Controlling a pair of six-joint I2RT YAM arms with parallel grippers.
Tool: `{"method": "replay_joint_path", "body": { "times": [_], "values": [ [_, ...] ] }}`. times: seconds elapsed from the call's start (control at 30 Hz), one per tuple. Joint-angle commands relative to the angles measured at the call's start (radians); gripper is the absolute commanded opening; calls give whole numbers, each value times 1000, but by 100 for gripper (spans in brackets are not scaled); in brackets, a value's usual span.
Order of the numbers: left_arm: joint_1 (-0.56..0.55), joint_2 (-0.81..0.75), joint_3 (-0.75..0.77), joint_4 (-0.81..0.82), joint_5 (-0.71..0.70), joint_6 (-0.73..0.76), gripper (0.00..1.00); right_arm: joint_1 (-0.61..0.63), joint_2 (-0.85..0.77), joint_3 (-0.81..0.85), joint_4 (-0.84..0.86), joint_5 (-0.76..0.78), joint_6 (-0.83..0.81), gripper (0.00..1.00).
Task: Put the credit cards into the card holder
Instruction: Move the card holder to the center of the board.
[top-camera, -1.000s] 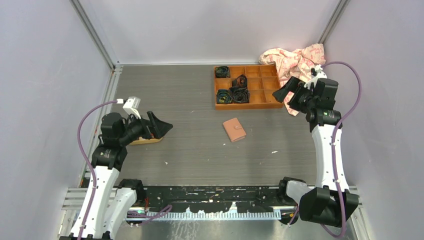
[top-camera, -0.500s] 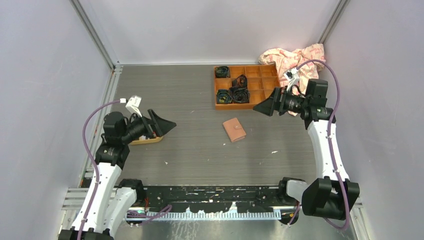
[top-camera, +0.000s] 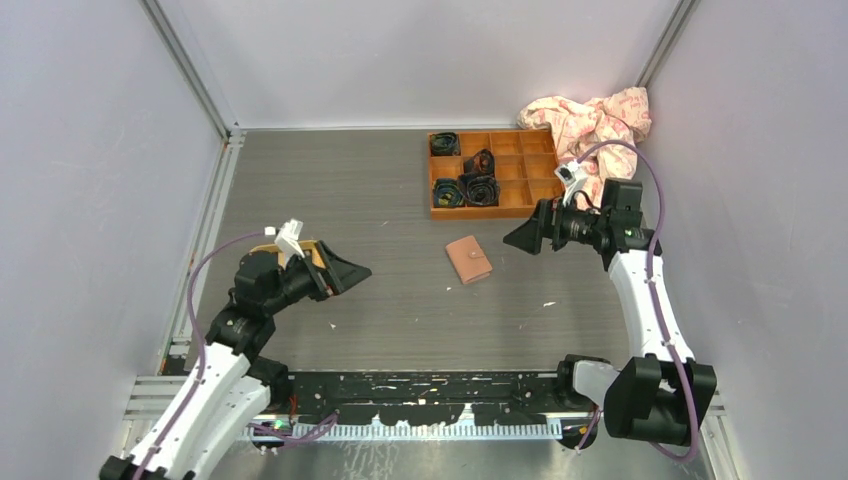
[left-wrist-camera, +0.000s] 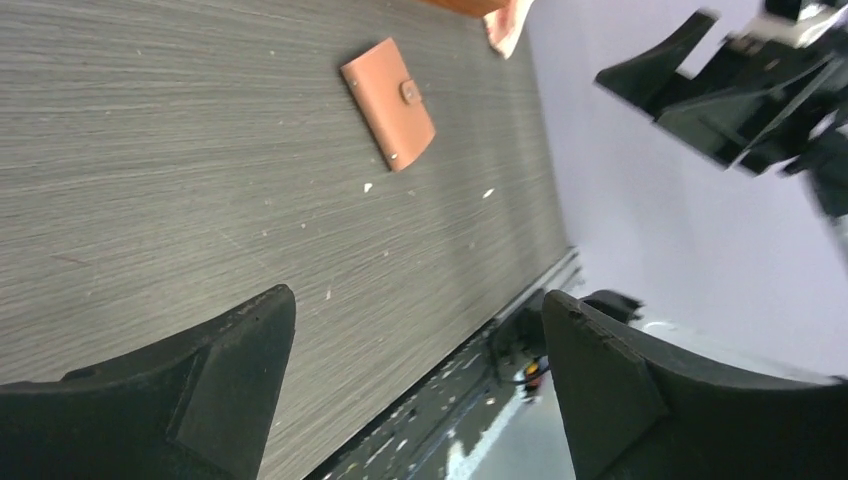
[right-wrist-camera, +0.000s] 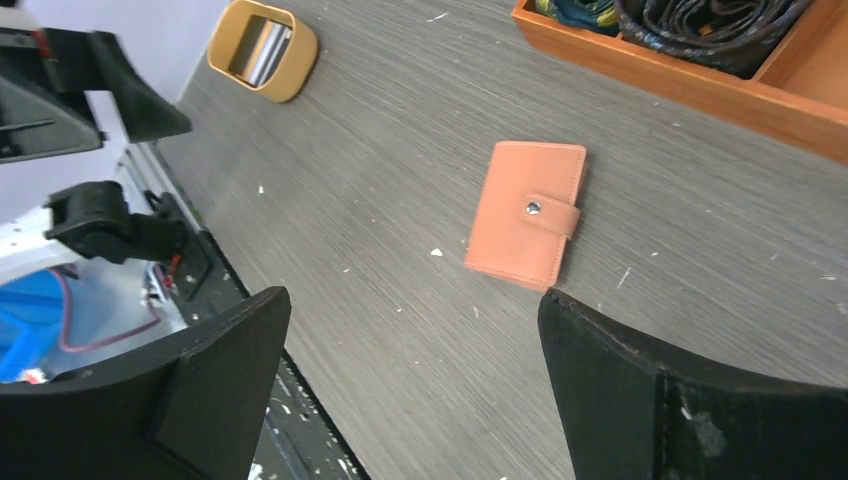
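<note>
The card holder (top-camera: 468, 260), a salmon-pink wallet, lies closed and snapped flat on the table; it also shows in the left wrist view (left-wrist-camera: 388, 100) and the right wrist view (right-wrist-camera: 525, 215). The credit cards (right-wrist-camera: 262, 52) lie inside a yellow oval tray (right-wrist-camera: 300, 60), white and dark-striped. My left gripper (top-camera: 355, 272) is open and empty, above the table left of the wallet (left-wrist-camera: 415, 300). My right gripper (top-camera: 520, 238) is open and empty, above the table just right of the wallet (right-wrist-camera: 415, 295).
The yellow tray (top-camera: 266, 247) is mostly hidden behind my left wrist. An orange-brown compartment box (top-camera: 495, 208) holding dark rolled items stands behind the wallet. A crumpled pink-patterned cloth (top-camera: 590, 115) lies at the back right. Small white crumbs dot the table.
My left arm has moved a little right and down, still over the tray, towards the wallet. My right arm has swung down and left from the box corner towards the wallet. Both stay open.
</note>
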Motion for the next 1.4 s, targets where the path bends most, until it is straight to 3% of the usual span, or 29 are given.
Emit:
{"method": "replay_joint_path", "body": {
  "times": [0.0, 0.27, 0.43, 0.5, 0.7, 1.0, 1.37],
  "values": [
    [-202, 18, 133, -305, -409, 204, 92, 36, -28, 64, -73, 82, -144, 99],
    [-505, 444, 357, -369, -708, 251, 88, 113, -2, 71, -106, 146, -186, 99],
    [-581, 677, 450, -166, -679, 218, 85, 133, 13, 66, -98, 179, -189, 100],
    [-594, 781, 497, -98, -702, 143, 79, 139, 24, 64, -93, 193, -186, 99],
    [-612, 1077, 660, -23, -656, -69, 78, 157, 74, 59, -77, 230, -164, 99],
    [-612, 1214, 674, 169, -708, -268, 77, 220, 165, 67, -52, 289, -104, 90],
    [-612, 1304, 675, 271, -727, -375, 64, 238, 210, 76, -47, 323, -86, 82]
  ]
}}
